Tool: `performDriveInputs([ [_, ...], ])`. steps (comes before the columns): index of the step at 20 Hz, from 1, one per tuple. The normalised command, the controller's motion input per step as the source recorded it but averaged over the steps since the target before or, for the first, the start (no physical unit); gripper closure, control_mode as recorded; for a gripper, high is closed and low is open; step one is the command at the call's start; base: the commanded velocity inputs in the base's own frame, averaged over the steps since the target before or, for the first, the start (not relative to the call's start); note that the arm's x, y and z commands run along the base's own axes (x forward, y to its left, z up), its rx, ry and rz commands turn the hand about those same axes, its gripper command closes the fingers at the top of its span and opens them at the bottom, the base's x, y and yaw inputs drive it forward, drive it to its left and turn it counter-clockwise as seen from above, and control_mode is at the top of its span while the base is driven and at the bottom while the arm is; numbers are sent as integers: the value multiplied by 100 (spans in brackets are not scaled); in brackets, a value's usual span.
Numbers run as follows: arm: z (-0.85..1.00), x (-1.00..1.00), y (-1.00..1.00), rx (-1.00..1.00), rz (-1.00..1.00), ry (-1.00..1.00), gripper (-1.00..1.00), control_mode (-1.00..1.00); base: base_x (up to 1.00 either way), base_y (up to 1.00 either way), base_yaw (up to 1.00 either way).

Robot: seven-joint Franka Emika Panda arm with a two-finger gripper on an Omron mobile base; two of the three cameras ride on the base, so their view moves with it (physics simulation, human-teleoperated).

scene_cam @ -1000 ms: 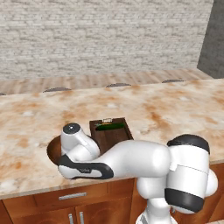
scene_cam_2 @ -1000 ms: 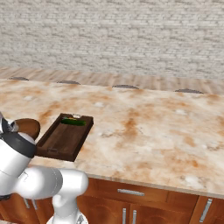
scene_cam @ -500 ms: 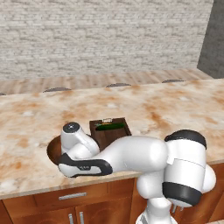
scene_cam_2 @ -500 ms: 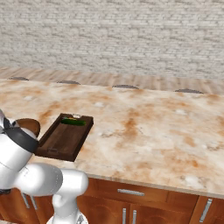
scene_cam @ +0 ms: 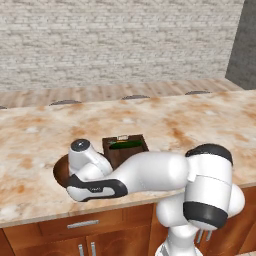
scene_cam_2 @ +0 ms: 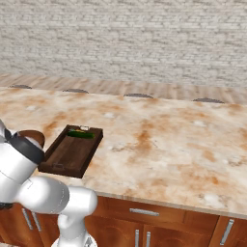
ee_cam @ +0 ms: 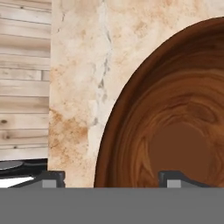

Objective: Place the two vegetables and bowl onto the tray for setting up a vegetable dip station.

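Slightly lowered since before, the jaws (ee_cam: 109,177) straddle the rim of the reddish-brown wooden bowl (ee_cam: 175,131) on the bench (scene_cam: 165,120); grip cannot be confirmed

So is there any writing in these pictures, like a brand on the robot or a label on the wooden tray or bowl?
No readable text, number or sign appears in any view.
The robot arm is plain white and dark, with a small unreadable mark.
The tray and the bowl show wood grain, nothing written.
The counter and the brick wall carry no marks.
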Motion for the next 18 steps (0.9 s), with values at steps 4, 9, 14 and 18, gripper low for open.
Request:
performDriveInputs([
  [4,0,0,0,0,0,0,100,-100,0,0,0],
  [9,30,0,0,0,0,0,100,-100,0,0,0],
  [14,64,0,0,0,0,-2,100,-100,0,0,0],
  [18,53,0,-3,0,0,-10,100,-100,0,0,0],
])
